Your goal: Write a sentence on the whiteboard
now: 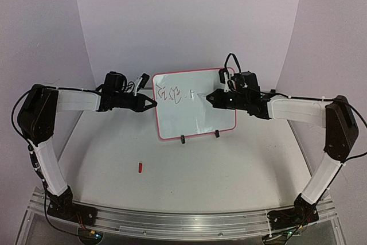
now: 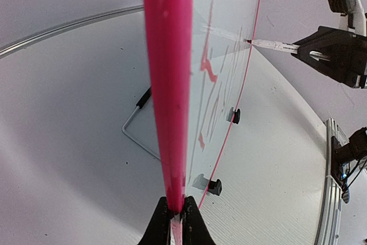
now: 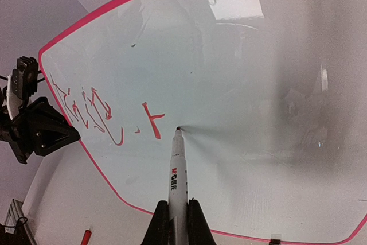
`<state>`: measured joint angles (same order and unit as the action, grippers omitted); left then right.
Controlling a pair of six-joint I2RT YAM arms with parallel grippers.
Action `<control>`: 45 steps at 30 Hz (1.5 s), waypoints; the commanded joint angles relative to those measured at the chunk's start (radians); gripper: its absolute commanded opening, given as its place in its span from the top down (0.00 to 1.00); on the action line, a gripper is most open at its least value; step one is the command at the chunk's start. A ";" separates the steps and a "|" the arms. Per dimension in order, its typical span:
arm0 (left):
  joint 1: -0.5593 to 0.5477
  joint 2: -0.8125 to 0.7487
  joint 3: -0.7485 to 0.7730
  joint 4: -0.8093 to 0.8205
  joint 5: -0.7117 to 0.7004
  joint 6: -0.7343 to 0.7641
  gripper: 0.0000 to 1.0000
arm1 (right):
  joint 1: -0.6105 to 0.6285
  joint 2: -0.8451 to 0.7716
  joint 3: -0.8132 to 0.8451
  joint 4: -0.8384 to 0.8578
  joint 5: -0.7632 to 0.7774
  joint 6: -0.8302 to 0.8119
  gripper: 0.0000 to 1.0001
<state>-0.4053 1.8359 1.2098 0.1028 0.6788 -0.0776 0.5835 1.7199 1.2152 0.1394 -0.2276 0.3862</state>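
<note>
Top external: left jaws tight on whiteboard (image 1: pixel 195 116), right on marker (image 3: pixel 178 170); red piece (image 1: pixel 140 167) apart.

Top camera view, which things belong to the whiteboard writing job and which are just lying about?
In use: whiteboard, red writing, marker in right gripper, left gripper clamping the board's edge.
Lying about: small red cap on the table.

Table: I see a white top (image 1: pixel 241 170), curving up into the backdrop behind
Standing on it: the whiteboard (image 1: pixel 192 120), upright on two black clip feet (image 1: pixel 183 139), near the middle
Lying on it: a small red cap (image 1: pixel 140 168), in front of the board, toward the left arm
Near edge: a metal rail (image 1: pixel 183 223) carrying both arm bases
</note>
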 commanded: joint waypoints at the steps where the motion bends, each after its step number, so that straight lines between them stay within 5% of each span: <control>1: -0.010 -0.013 0.028 -0.037 -0.053 0.029 1.00 | -0.011 0.015 0.040 0.003 0.032 0.002 1.00; 45: -0.009 -0.026 0.028 -0.049 -0.056 0.035 1.00 | -0.017 0.025 0.023 -0.029 -0.028 -0.001 1.00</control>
<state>-0.4068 1.8339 1.2098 0.0975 0.6701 -0.0769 0.5720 1.7569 1.2678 0.1127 -0.2829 0.3851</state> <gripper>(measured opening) 0.046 0.065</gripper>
